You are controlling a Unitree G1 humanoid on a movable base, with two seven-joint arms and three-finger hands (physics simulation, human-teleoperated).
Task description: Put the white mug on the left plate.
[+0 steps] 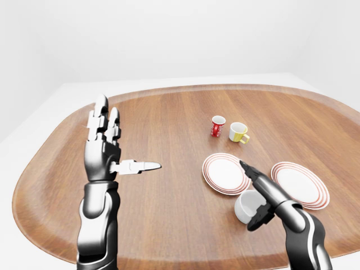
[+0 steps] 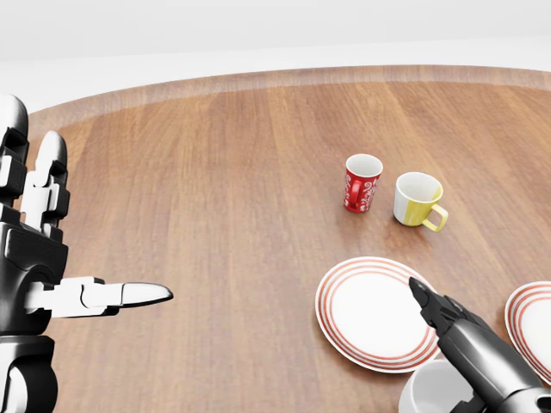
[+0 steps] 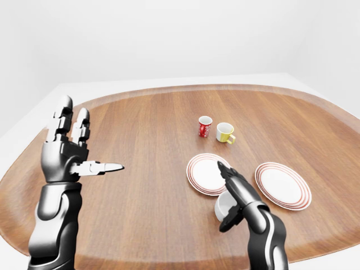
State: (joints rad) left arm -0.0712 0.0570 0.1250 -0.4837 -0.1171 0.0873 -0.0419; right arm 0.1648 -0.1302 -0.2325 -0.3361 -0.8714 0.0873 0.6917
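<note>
Mostly wooden table (image 1: 180, 118), white walls (image 1: 169, 34)

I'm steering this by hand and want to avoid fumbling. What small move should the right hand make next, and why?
Probably close the right hand round the white mug. Its fingers are against the mug but don't look closed, and the mug sits on the table just below the left plate.

Left robot hand (image 1: 104, 143) raised, fingers spread; right robot hand (image 1: 264, 197) open, low.

Glossy silver-and-black segmented left arm (image 1: 97, 214), apparently darker right hand (image 1: 264, 194)
</note>
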